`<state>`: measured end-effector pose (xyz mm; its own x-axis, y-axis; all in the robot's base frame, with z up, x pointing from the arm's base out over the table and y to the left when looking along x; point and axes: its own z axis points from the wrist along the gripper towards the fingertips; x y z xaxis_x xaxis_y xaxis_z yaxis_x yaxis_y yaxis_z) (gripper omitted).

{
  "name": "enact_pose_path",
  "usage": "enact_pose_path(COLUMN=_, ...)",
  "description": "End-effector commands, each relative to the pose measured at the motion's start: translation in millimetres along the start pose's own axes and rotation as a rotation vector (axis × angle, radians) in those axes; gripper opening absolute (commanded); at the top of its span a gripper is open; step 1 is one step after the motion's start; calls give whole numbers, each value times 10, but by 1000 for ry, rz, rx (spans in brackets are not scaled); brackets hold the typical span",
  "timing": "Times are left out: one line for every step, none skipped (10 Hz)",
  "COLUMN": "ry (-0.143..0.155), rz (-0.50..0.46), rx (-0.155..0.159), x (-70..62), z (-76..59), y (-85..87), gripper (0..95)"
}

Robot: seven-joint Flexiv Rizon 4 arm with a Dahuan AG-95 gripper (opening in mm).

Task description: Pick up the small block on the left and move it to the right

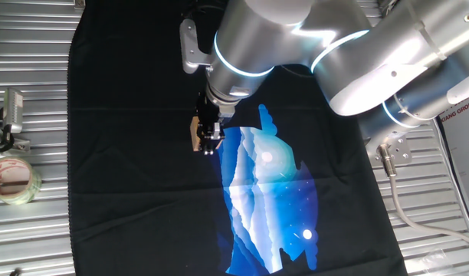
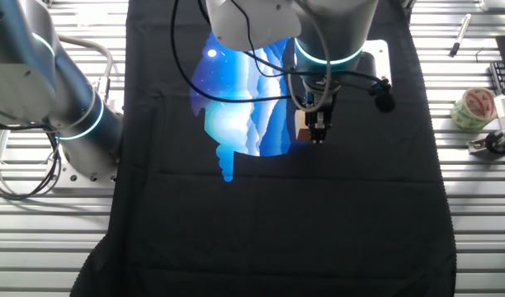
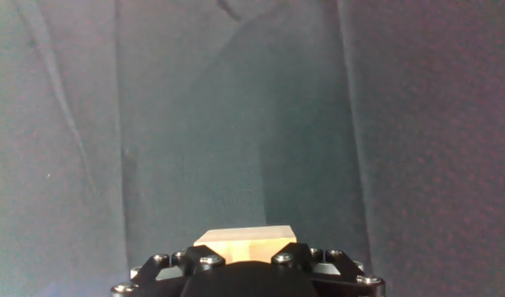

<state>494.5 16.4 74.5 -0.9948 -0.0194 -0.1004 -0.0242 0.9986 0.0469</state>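
We find the small block (image 3: pixel 245 240), a plain light-wood cube with flat faces, pinched between the jaws of the gripper (image 1: pixel 210 142), at the edge of the blue print (image 1: pixel 269 199). Whether it clears the cloth we cannot tell. Around it the black cloth (image 2: pixel 277 214) lies creased but bare, with open room on every side. Beyond the cloth's edges runs the ribbed metal surface (image 1: pixel 31 230). A roll of clear tape (image 1: pixel 12 179) and a metal clip (image 1: pixel 12 111) rest there, well apart from the block.
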Motion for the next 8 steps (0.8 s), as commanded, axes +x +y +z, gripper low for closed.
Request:
enact_pose_path(ry=10, rz=-65, rx=-26, x=3, z=6, y=10, gripper=0)
enact_pose_path(ry=8, rz=-82, rx=-34, x=3, z=6, y=10, gripper=0)
enact_pose_path(ry=8, rz=-95, rx=-54, x=3, z=6, y=10, gripper=0)
enact_pose_path(ry=4, rz=-90, rx=-56, x=3, z=6, y=10, gripper=0)
enact_pose_path(ry=6, rz=-87, rx=-58, x=3, z=6, y=10, gripper=0)
enact_pose_path(ry=3, rz=-91, rx=-58, x=3, z=6, y=10, gripper=0)
enact_pose_path(ry=-2, rz=-94, rx=-56, x=3, z=6, y=10, gripper=0)
enact_pose_path(ry=-4, rz=-92, rx=-54, x=3, z=6, y=10, gripper=0)
